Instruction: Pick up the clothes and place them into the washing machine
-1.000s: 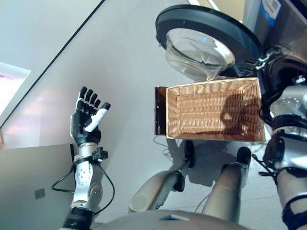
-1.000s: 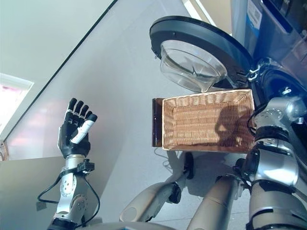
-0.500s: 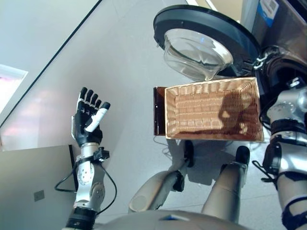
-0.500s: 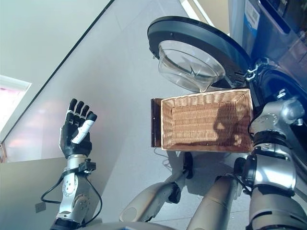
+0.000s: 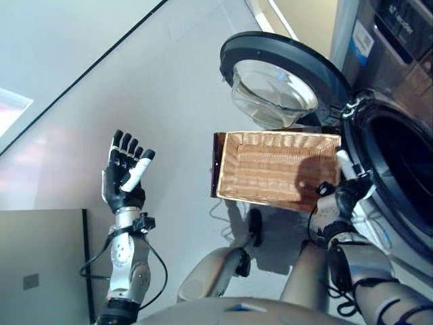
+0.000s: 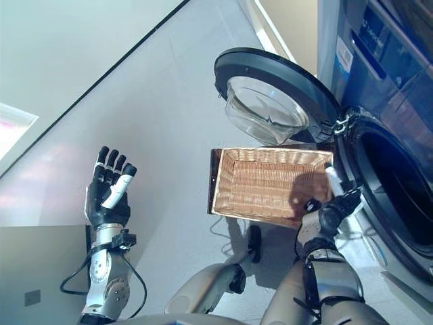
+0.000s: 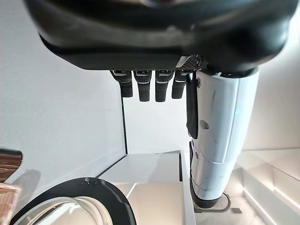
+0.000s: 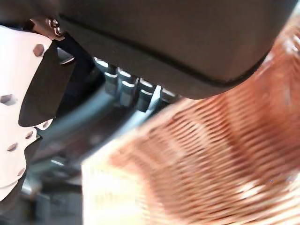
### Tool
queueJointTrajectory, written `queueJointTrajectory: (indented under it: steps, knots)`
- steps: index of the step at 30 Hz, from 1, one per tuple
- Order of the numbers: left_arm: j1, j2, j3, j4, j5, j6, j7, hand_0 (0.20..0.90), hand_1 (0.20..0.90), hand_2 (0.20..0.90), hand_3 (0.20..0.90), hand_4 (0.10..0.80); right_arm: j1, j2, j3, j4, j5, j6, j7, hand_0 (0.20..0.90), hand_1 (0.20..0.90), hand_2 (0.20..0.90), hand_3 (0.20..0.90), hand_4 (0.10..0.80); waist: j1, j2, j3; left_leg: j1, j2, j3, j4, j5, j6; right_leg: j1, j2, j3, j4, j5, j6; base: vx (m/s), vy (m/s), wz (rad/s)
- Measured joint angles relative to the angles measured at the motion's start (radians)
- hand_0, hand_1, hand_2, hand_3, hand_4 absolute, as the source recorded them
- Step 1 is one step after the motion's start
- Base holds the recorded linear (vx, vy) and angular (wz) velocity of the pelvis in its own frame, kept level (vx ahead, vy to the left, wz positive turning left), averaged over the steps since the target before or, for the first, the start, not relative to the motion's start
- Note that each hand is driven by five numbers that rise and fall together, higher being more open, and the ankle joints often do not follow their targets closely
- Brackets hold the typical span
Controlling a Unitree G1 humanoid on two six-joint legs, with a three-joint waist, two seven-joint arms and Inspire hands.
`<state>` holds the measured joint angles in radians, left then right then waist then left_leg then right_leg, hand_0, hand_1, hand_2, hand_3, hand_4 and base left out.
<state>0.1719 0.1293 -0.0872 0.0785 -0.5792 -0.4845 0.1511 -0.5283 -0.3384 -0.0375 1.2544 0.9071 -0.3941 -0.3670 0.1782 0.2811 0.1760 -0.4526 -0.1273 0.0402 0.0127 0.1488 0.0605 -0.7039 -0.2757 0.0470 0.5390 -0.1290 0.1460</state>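
Observation:
The shallow wicker basket (image 5: 265, 166) holds no clothes and rests on the low dark brown box (image 5: 214, 166) in front of the washing machine. The machine's round door (image 5: 279, 80) stands open above the basket, and the dark drum opening (image 5: 399, 177) is at the right. My right hand (image 5: 344, 195) is at the basket's near right corner, just outside the drum, with fingers straight and nothing in it; its wrist view (image 8: 164, 28) shows the wicker and the dark drum past the fingers. My left hand (image 5: 124, 175) is raised over the floor at the left, open and empty.
A grey flat panel (image 5: 40, 264) lies at the lower left by my left arm. A dark line crosses the pale floor (image 5: 88, 74) at the upper left. The open door's edge (image 7: 70, 206) shows in the left wrist view.
The camera has turned toward the machine. My right arm has drawn back from the drum and its hand now shows by the basket's near right corner. The left hand has stayed raised.

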Motion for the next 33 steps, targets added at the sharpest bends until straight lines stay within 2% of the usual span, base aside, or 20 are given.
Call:
queueJointTrajectory:
  steps: [2, 5, 6, 8, 10, 13, 17, 20, 22, 24, 25, 27, 33]
  knots:
    - [-0.002, 0.0, 0.005, 0.01, 0.001, 0.007, -0.001, 0.9, 0.9, 0.9, 0.9, 0.8, 0.032, 0.023, 0.017, 0.001, -0.016, 0.016, 0.034, 0.9, 0.9, 0.9, 0.9, 0.8, 0.0, -0.032, -0.003, -0.011, 0.008, -0.01, 0.015, -0.002, -0.003, 0.002, 0.005, -0.013, -0.002, 0.001, -0.003, 0.0, -0.046, 0.09]
    - [0.001, -0.005, 0.008, 0.032, 0.001, 0.022, -0.011, 0.9, 0.9, 0.9, 0.9, 0.8, 0.064, 0.048, 0.032, 0.015, -0.036, 0.028, 0.064, 0.9, 0.9, 0.9, 0.9, 0.8, 0.0, -0.054, -0.005, -0.002, 0.014, -0.021, 0.024, -0.004, -0.006, 0.03, 0.008, -0.032, -0.01, -0.001, -0.007, 0.032, -0.074, 0.1]
    - [-0.001, -0.007, 0.008, 0.042, 0.001, 0.022, -0.015, 0.9, 0.9, 0.9, 0.9, 0.8, 0.088, 0.054, 0.046, 0.009, -0.036, 0.029, 0.073, 0.9, 0.9, 0.9, 0.9, 0.8, -0.005, -0.073, 0.0, 0.002, 0.017, -0.031, 0.025, -0.009, -0.013, 0.037, 0.01, -0.035, -0.011, -0.001, -0.008, 0.031, -0.069, 0.06]
    - [0.003, -0.012, 0.03, 0.05, 0.001, 0.025, -0.021, 0.9, 0.9, 0.9, 0.9, 0.8, 0.125, 0.082, 0.048, -0.004, -0.057, 0.041, 0.1, 0.9, 0.9, 0.9, 0.9, 0.8, -0.002, -0.088, -0.005, 0.011, 0.028, -0.041, 0.039, -0.014, -0.02, 0.07, 0.02, -0.056, -0.029, 0.002, -0.016, 0.048, -0.07, 0.06]
    - [0.003, -0.016, 0.051, 0.056, 0.002, 0.025, -0.019, 0.9, 0.9, 0.9, 0.9, 0.8, 0.161, 0.114, 0.058, -0.024, -0.057, 0.047, 0.111, 0.9, 0.9, 0.9, 0.9, 0.8, -0.002, -0.122, -0.007, 0.014, 0.039, -0.05, 0.042, -0.02, -0.027, 0.079, 0.03, -0.064, -0.033, 0.003, -0.02, 0.078, -0.094, 0.04]
    - [0.007, -0.021, 0.077, 0.093, 0.022, 0.041, -0.019, 0.9, 0.9, 0.9, 0.9, 0.8, 0.224, 0.127, 0.07, -0.02, -0.077, 0.051, 0.132, 0.9, 0.9, 0.9, 0.9, 0.8, -0.003, -0.146, -0.01, 0.054, 0.048, -0.065, 0.043, -0.026, -0.03, 0.14, 0.033, -0.091, -0.058, 0.006, -0.028, 0.062, -0.062, 0.05]
    - [0.002, -0.034, 0.092, 0.155, 0.035, 0.045, -0.018, 0.9, 0.9, 0.9, 0.9, 0.8, 0.285, 0.124, 0.083, -0.025, -0.117, 0.067, 0.154, 0.9, 0.9, 0.9, 0.9, 0.8, -0.011, -0.17, -0.01, 0.089, 0.056, -0.086, 0.037, -0.029, -0.028, 0.2, 0.037, -0.119, -0.089, 0.008, -0.024, 0.073, -0.081, 0.1]
    - [0.011, -0.023, 0.121, 0.249, 0.087, 0.048, -0.013, 0.9, 0.9, 0.9, 0.9, 0.8, 0.386, 0.158, 0.091, -0.062, -0.171, 0.091, 0.196, 0.9, 0.9, 0.9, 0.9, 0.8, -0.017, -0.236, -0.046, 0.123, 0.078, -0.109, 0.019, -0.035, -0.035, 0.263, 0.057, -0.152, -0.138, 0.01, -0.028, 0.101, -0.079, 0.15]
    - [0.001, -0.001, 0.122, 0.384, 0.129, 0.062, -0.001, 0.9, 0.9, 0.9, 0.9, 0.8, 0.461, 0.168, 0.114, -0.066, -0.227, 0.092, 0.224, 0.9, 0.9, 0.9, 0.9, 0.8, -0.036, -0.281, -0.069, 0.166, 0.09, -0.125, 0.006, -0.036, -0.046, 0.331, 0.069, -0.182, -0.183, 0.02, -0.035, 0.112, -0.071, 0.15]
    - [-0.011, 0.016, 0.122, 0.482, 0.162, 0.078, 0.002, 0.9, 0.9, 0.9, 0.9, 0.8, 0.496, 0.169, 0.127, -0.062, -0.277, 0.095, 0.24, 0.9, 0.9, 0.9, 0.9, 0.8, -0.033, -0.3, -0.085, 0.192, 0.095, -0.129, -0.007, -0.038, -0.046, 0.373, 0.074, -0.198, -0.216, 0.022, -0.033, 0.06, -0.024, 0.03]
    - [-0.004, 0.025, 0.123, 0.525, 0.171, 0.093, 0.003, 0.9, 0.9, 0.9, 0.9, 0.8, 0.527, 0.176, 0.126, -0.059, -0.309, 0.099, 0.24, 0.9, 0.9, 0.9, 0.9, 0.8, -0.033, -0.325, -0.103, 0.209, 0.098, -0.128, -0.022, -0.038, -0.046, 0.387, 0.078, -0.199, -0.231, 0.023, -0.032, 0.061, -0.025, -0.01]
    - [0.0, 0.024, 0.121, 0.587, 0.192, 0.099, -0.001, 0.9, 0.9, 0.9, 0.9, 0.8, 0.554, 0.175, 0.126, -0.03, -0.374, 0.117, 0.239, 0.9, 0.9, 0.9, 0.9, 0.8, -0.043, -0.339, -0.111, 0.237, 0.1, -0.13, -0.035, -0.04, -0.044, 0.428, 0.082, -0.202, -0.268, 0.035, -0.028, 0.098, -0.027, 0.0]
    - [-0.023, 0.027, 0.106, 0.858, 0.228, 0.111, -0.051, 0.9, 0.9, 0.9, 0.9, 0.8, 0.591, 0.173, 0.182, 0.029, -0.647, 0.16, 0.258, 0.9, 0.9, 0.9, 0.9, 0.8, -0.074, -0.323, -0.149, 0.344, 0.099, -0.107, -0.069, -0.056, -0.031, 0.556, 0.087, -0.196, -0.37, 0.064, -0.01, 0.083, -0.035, -0.12]
